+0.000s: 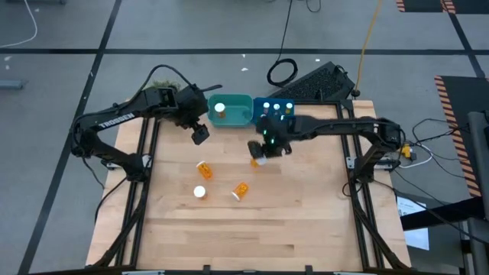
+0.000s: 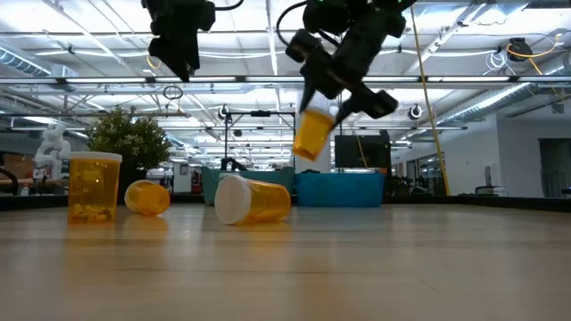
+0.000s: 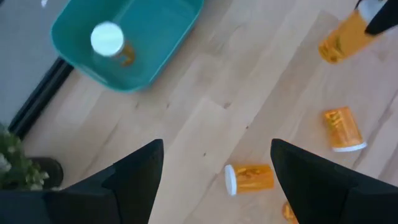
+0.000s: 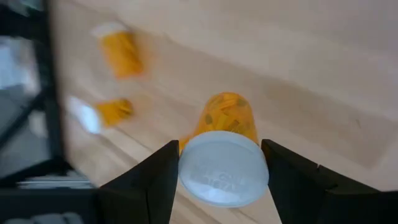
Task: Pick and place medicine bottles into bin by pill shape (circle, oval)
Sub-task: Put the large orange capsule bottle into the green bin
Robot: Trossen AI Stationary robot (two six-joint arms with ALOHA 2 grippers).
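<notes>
My right gripper [image 4: 221, 157] is shut on an orange medicine bottle [image 2: 312, 134] and holds it above the table's middle, just in front of the bins. Three more medicine bottles are on the wood: one upright [image 1: 200, 192], two lying on their sides [image 1: 204, 168] [image 1: 240, 190]. The teal bin [image 1: 238, 114] at the far edge holds one white-capped bottle [image 3: 109, 40]. The blue bin [image 1: 275, 108] next to it holds several. My left gripper [image 3: 217, 155] hovers open near the teal bin, touching nothing. My right gripper pinches the bottle's white cap [image 4: 224, 169] between its two fingers, one on each side of the cap's rim. The fingers come from above, slanting down. The bottle hangs tilted below them, its orange body [image 4: 227, 115] pointing toward the table, lifted clear.
A large black panel and a coiled cable [image 1: 281, 72] lie beyond the table's far edge. A small plant [image 1: 164, 76] stands behind the left arm. Bare wood stretches across the table's near half.
</notes>
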